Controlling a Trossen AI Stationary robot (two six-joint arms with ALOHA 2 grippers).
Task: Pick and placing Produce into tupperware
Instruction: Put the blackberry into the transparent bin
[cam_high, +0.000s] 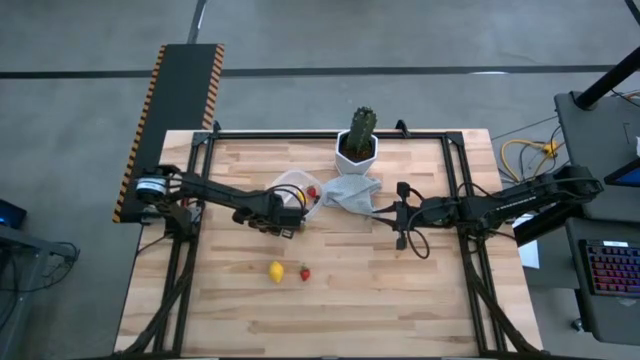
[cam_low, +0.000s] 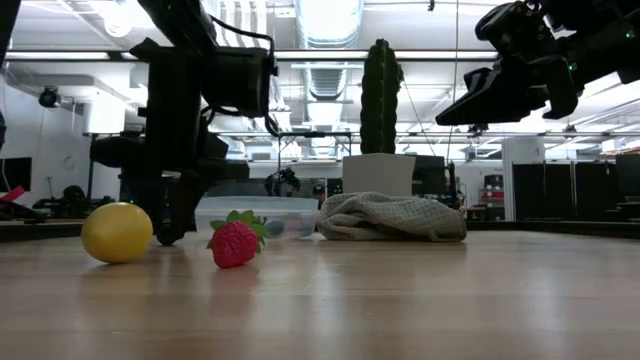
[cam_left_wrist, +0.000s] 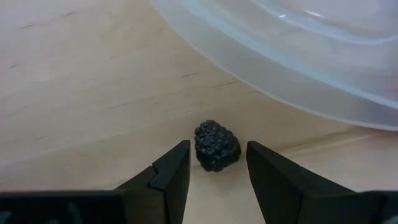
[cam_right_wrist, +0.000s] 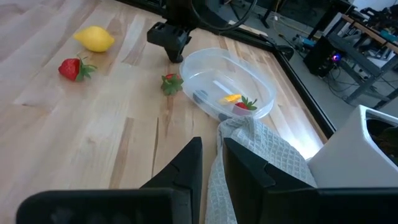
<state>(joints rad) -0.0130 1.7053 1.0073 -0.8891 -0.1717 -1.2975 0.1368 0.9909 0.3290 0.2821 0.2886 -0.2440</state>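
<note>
A small dark bumpy berry (cam_left_wrist: 216, 146) lies on the wooden table, just outside the clear round tupperware (cam_left_wrist: 292, 81). My left gripper (cam_left_wrist: 217, 171) points down over it, open, one finger on either side of the berry and a thin gap to each. The tupperware (cam_right_wrist: 230, 84) holds an orange piece (cam_right_wrist: 231, 98), a strawberry (cam_right_wrist: 244, 104) and a dark piece. Another strawberry (cam_right_wrist: 172, 83) rests on the table by its wall. A lemon (cam_high: 275, 271) and a strawberry (cam_high: 304, 272) lie nearer the front edge. My right gripper (cam_high: 400, 215) hovers right of the cloth, narrowly open and holding nothing.
A pale blue-grey cloth (cam_high: 350, 192) lies crumpled against the tupperware's right side. Behind it stands a green cactus (cam_high: 362, 125) in a white pot (cam_high: 355, 155) at the far edge. Bare wood stretches across the table's near half (cam_high: 400, 300).
</note>
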